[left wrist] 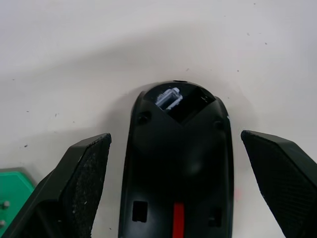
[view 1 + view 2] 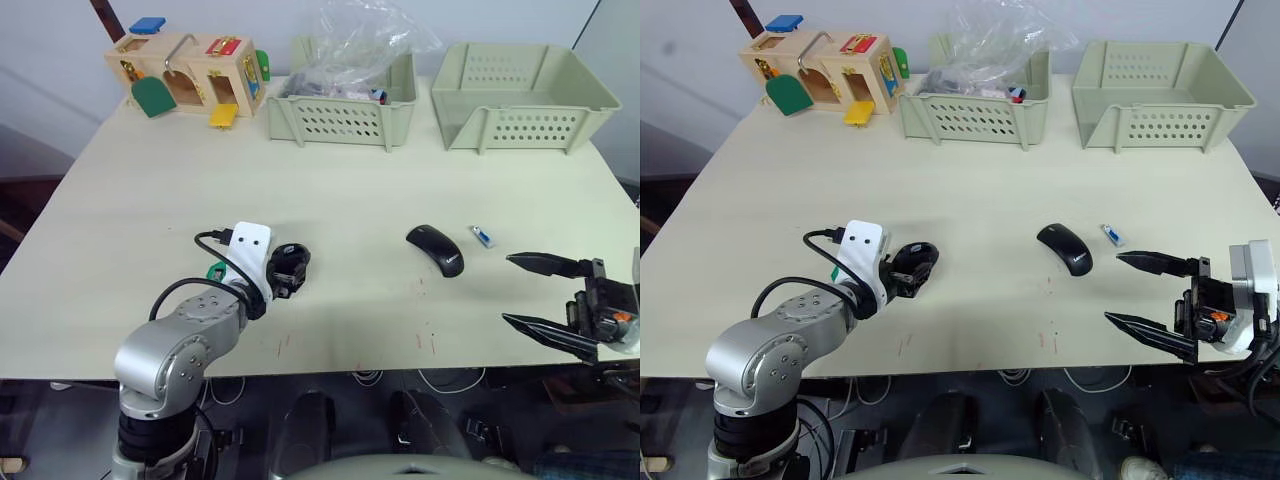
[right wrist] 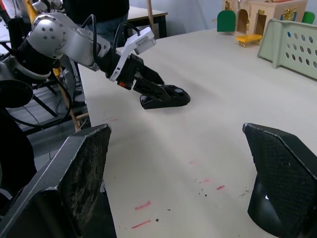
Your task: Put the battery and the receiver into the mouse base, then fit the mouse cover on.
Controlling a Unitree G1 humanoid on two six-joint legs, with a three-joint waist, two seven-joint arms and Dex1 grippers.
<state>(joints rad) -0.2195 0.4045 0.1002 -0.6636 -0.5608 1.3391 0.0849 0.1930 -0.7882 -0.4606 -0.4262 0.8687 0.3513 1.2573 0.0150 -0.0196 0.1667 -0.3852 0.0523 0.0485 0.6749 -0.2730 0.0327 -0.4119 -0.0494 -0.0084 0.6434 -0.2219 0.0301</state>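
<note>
Centre-left of the frame, the left gripper (image 1: 173,163), fingers spread, straddles the black, red-lined mouse base (image 2: 290,268) on the pale table (image 2: 330,190). At lower right the right gripper (image 2: 530,292) hangs released, near the glossy black oval mouse cover (image 2: 436,249).

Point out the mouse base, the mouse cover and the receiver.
mouse base (image 1: 178,163): left wrist view, middle of its black body.
mouse cover (image 2: 435,248): left eye view, top of the shell.
receiver (image 2: 483,237): left eye view, its middle.
</note>
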